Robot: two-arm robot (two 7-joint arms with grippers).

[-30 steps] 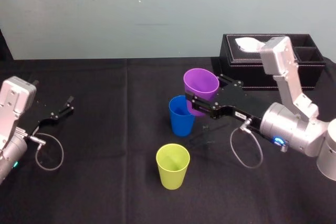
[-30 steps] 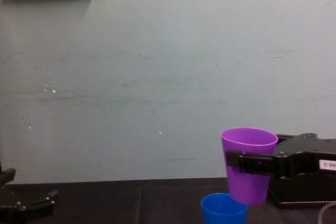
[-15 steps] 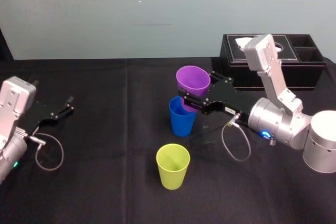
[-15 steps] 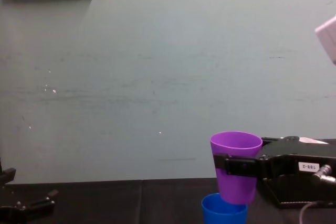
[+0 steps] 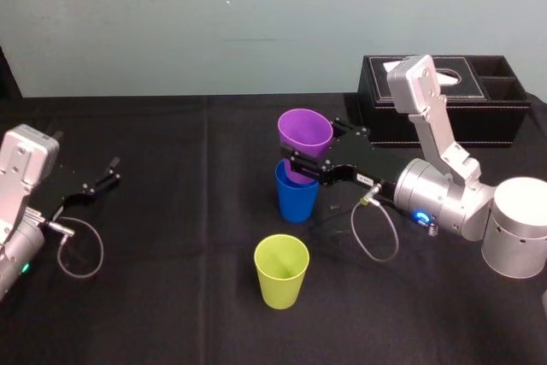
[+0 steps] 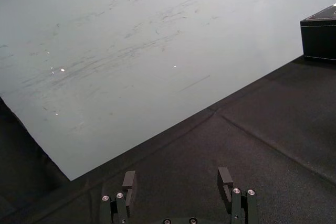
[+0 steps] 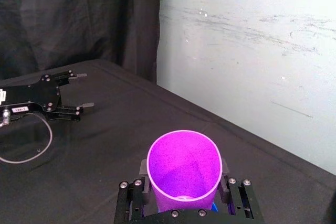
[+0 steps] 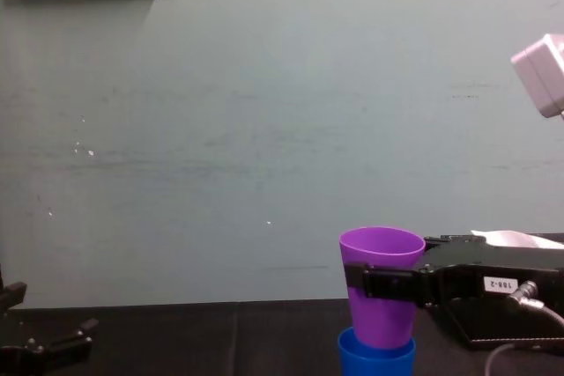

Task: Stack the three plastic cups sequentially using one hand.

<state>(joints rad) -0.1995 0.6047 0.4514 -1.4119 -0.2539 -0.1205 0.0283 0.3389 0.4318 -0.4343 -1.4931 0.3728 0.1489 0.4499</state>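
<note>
My right gripper (image 5: 301, 164) is shut on the purple cup (image 5: 303, 139), fingers on both of its sides. The purple cup (image 8: 381, 292) stands upright with its base inside the mouth of the blue cup (image 8: 376, 355). The blue cup (image 5: 296, 197) stands on the black cloth at the middle of the table. In the right wrist view the purple cup (image 7: 184, 167) sits between the fingers (image 7: 132, 190). The yellow-green cup (image 5: 281, 270) stands alone nearer the front edge. My left gripper (image 5: 101, 179) rests open at the far left, nothing between its fingers (image 6: 128, 181).
A black tissue box (image 5: 444, 100) stands at the back right, behind my right arm. A grey cable (image 5: 374, 232) loops down from the right wrist onto the cloth. The pale wall (image 8: 264, 129) closes the back of the table.
My right gripper has carried the purple cup left and down, from beside the blue cup to directly over it, with its base now entering the blue cup. The left arm has not moved.
</note>
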